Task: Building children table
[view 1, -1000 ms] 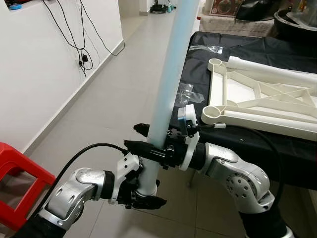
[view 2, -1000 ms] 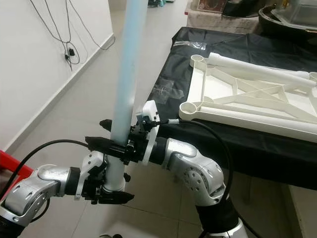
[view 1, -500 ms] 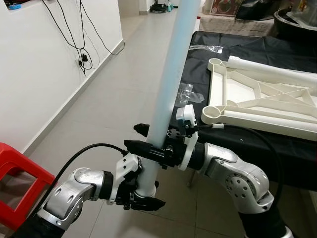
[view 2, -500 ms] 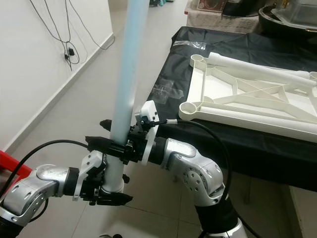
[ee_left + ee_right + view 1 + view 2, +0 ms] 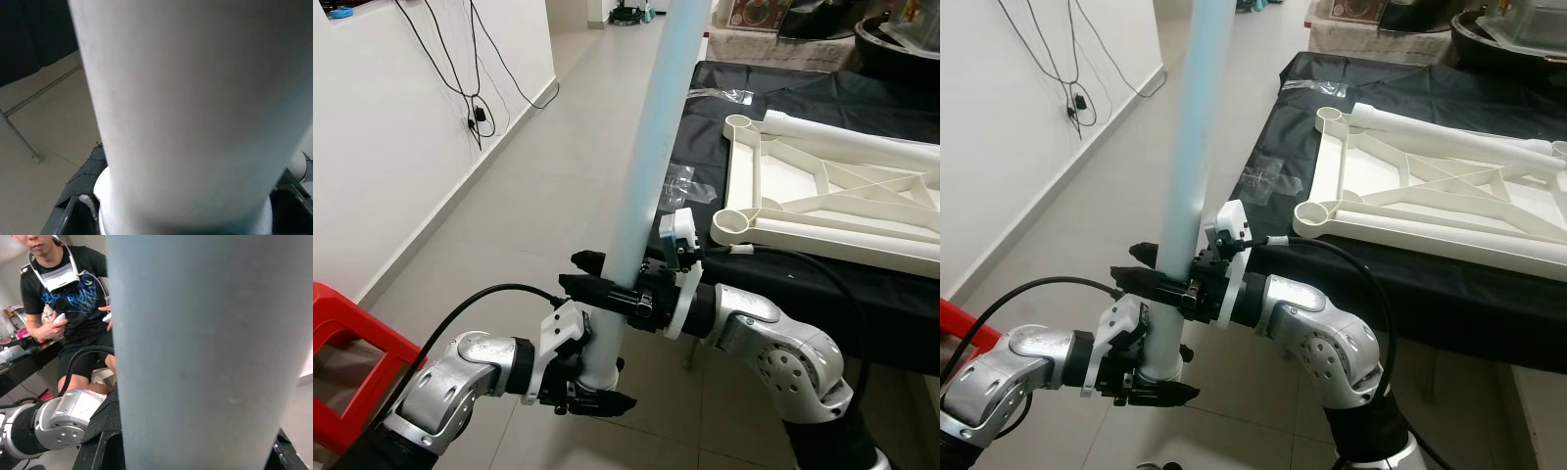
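Gripping a long pale blue leg (image 5: 651,147) near its lower end, both arms hold it close to upright over the tiled floor (image 5: 509,225), just beside the near corner of the worktop (image 5: 822,284) with its black cover. The left gripper (image 5: 597,387) has its jaws closed round the leg's white foot end, and the right gripper (image 5: 607,284) has its jaws closed on the leg just above that. On the worktop lies the white tabletop (image 5: 832,196) turned underside up, ribs showing, with a round socket (image 5: 734,220) at its nearest corner, a little apart from the leg. One white leg (image 5: 842,137) lies along the tabletop's far edge. The leg looks like a stiff, smooth, hollow plastic tube, likely light but top-heavy when held so low, so it may swing or slip in the jaws. Taking hold with the two grippers spread farther apart along the tube would probably steady it better for seating an end in the socket. A red stool (image 5: 352,343) stands on the floor, well apart from the worktop.
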Controlling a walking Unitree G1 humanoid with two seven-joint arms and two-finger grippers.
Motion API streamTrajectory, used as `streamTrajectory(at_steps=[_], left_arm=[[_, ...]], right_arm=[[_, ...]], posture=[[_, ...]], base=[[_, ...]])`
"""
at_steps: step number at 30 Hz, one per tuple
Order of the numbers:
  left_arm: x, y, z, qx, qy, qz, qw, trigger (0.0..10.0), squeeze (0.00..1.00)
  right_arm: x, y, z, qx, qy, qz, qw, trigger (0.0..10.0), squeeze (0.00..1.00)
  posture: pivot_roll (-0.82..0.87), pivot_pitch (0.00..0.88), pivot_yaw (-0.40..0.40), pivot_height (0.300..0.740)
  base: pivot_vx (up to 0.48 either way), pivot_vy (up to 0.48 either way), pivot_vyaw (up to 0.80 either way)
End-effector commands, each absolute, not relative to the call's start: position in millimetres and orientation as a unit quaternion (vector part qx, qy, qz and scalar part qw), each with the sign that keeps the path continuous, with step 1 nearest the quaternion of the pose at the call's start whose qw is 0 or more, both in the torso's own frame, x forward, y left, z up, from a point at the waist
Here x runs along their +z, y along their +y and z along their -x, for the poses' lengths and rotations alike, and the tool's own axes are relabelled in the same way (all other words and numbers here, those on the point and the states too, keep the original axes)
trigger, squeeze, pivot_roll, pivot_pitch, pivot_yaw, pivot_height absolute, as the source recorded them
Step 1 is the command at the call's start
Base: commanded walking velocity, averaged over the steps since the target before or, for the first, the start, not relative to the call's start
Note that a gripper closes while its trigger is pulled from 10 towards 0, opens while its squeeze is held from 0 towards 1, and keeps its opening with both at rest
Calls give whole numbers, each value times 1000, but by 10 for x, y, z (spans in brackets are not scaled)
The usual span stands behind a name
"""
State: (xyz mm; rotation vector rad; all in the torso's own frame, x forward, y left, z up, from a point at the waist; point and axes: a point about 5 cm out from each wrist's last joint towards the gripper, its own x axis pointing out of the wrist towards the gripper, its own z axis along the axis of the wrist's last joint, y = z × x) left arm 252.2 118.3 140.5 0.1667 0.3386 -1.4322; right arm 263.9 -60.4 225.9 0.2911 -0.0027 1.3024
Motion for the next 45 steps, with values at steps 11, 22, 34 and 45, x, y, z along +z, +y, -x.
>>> streamTrajectory(at_steps=[11, 22, 34, 45], left_arm=[[1310, 1222, -2497, -644, 183, -84, 738, 10000, 914], [1155, 1439, -2453, -560, 187, -63, 805, 10000, 0], [1401, 1393, -2755, -262, 6, -27, 965, 10000, 0], [1656, 1452, -2856, -108, -61, -30, 992, 10000, 0]], right_arm=[[2331, -607, -2648, 608, -18, -130, 783, 0, 0], [2398, -1027, -2999, 512, -46, -109, 851, 0, 0], [2484, -1596, -3420, 162, -149, -9, 976, 0, 0], [2444, -1606, -3405, 39, -182, -9, 982, 10000, 0]], posture=[[60, 114, 11, 740], [68, 95, 9, 740], [75, 84, 5, 740], [84, 96, -9, 740]], base=[[0, 0, 0], [0, 0, 0], [0, 0, 0], [25, 0, 0]])
